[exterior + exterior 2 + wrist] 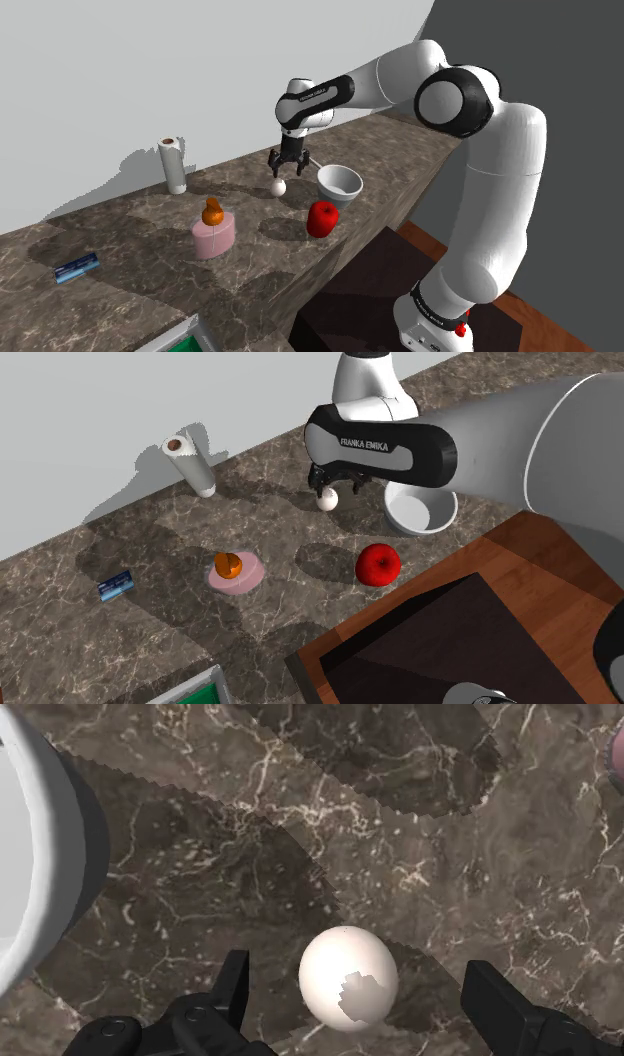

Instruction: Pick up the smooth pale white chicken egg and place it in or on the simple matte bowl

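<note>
Your gripper [290,162] hangs with its 2 fingers spread wide, holding nothing. The white egg [348,976] lies on the dark marbled counter [120,240] just below them, near the pale bowl [340,186].

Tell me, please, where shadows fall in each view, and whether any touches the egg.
Shoulder view: the white paper-towel roll throws a jagged grey shadow onto the wall. Second exterior view: a dark patch lies on the brown marbled counter beside the red apple. Wrist view: saw-toothed shadow bands cross the counter, and a ragged grey patch marks the smooth white egg.
</note>
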Action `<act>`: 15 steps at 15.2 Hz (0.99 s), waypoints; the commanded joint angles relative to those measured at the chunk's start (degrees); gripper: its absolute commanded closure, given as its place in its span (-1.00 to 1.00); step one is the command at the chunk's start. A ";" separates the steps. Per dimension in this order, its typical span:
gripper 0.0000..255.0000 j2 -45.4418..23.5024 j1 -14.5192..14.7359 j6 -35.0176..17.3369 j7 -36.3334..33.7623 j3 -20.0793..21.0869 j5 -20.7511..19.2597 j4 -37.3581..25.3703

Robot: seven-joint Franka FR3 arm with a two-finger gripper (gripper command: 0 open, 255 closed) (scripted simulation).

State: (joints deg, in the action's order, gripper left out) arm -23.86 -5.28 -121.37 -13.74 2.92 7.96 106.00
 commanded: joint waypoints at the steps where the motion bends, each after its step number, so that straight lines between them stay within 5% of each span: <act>1: -1.00 -4.58 -0.22 -0.58 -0.91 -0.08 0.96 -4.21; 4: -1.00 -10.00 -0.67 -0.44 -1.84 -0.19 1.98 -9.96; 15: -1.00 -12.80 -0.21 -5.01 -1.63 0.08 2.30 -8.24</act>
State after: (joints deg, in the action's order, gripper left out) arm -36.63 -5.50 -126.33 -15.37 3.00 10.27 97.76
